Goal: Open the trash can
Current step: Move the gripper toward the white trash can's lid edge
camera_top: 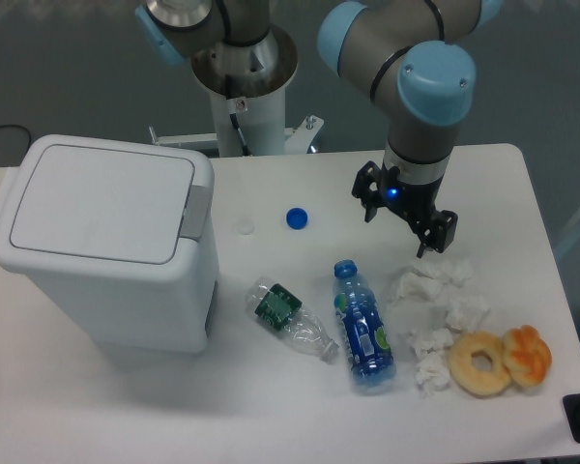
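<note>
One trash can (pixel 106 246) sits on the left of the bench (pixel 271 406), lid shut. The pincer (pixel 406 217) hangs wide and empty, far right. Two bottles (pixel 365 329), two pastries (pixel 501 361), one blue cap (pixel 296 218); the tissue wads' (pixel 435 319) count is unclear.

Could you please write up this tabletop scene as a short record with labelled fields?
target: large white plastic trash can, left side of table
lid: flat, shut
button: grey push tab on the can's right edge, untouched
hand: two-finger hand, open, holding nothing, above the table right of centre, far from the can
bottles: blue plastic bottle and crushed clear bottle, both lying down
caps: blue cap, white cap
other: crumpled white tissues, ring doughnut, small bun
</note>
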Motion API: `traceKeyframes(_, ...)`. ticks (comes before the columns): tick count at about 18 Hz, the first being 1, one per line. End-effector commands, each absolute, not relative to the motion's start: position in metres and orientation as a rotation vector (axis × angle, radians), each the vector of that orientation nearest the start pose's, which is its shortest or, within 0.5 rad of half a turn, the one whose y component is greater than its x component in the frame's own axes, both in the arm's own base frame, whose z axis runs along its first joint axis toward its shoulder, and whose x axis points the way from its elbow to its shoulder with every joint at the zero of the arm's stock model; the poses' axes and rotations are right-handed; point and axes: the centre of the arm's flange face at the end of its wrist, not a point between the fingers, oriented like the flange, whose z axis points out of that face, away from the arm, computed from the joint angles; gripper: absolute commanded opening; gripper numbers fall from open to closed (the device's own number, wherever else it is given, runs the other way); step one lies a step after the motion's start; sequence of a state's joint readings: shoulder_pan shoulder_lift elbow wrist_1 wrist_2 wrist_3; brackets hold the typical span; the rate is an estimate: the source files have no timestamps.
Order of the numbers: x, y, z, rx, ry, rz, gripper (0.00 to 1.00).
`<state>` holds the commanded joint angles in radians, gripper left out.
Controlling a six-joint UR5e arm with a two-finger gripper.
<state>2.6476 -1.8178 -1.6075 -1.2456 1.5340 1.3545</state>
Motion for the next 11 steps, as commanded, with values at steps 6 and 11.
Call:
traceKeyframes(6,-0.436,0.401,0.407,-3.044,0.308,0.126,1.00)
traceKeyframes(11,-0.401,0.404,0.443,-2.948,0.232,0.092,1.00)
